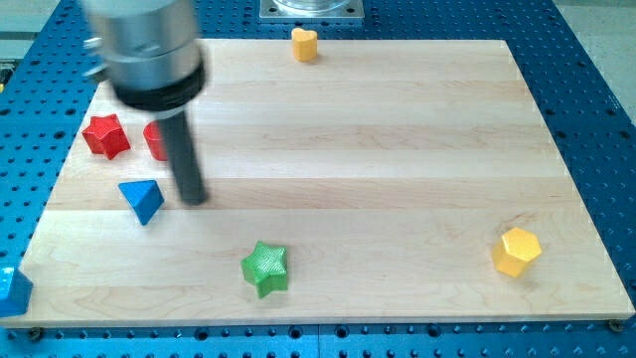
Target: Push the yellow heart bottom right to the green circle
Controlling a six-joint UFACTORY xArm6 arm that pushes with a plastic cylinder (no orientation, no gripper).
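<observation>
The yellow heart [304,44] sits at the view's top edge of the pale wooden board [397,149], well apart from everything else. My tip [194,199], a plain dark rod end with no jaws to open or close, rests far from it at the view's left, just beside the blue triangle [142,200]. A red block [155,140] is partly hidden behind the rod; a red star [105,135] lies further left. A ridged green star [265,268] sits near the bottom, a yellow hexagon [517,251] at bottom right. A blue block [12,290] sits on the board's bottom-left corner.

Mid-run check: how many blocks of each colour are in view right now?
Red: 2, a star and one partly hidden behind my rod
Yellow: 2, heart, hexagon
Blue: 2, triangle, one on the board at the view's bottom left
Green: 1, star
Total: 7
</observation>
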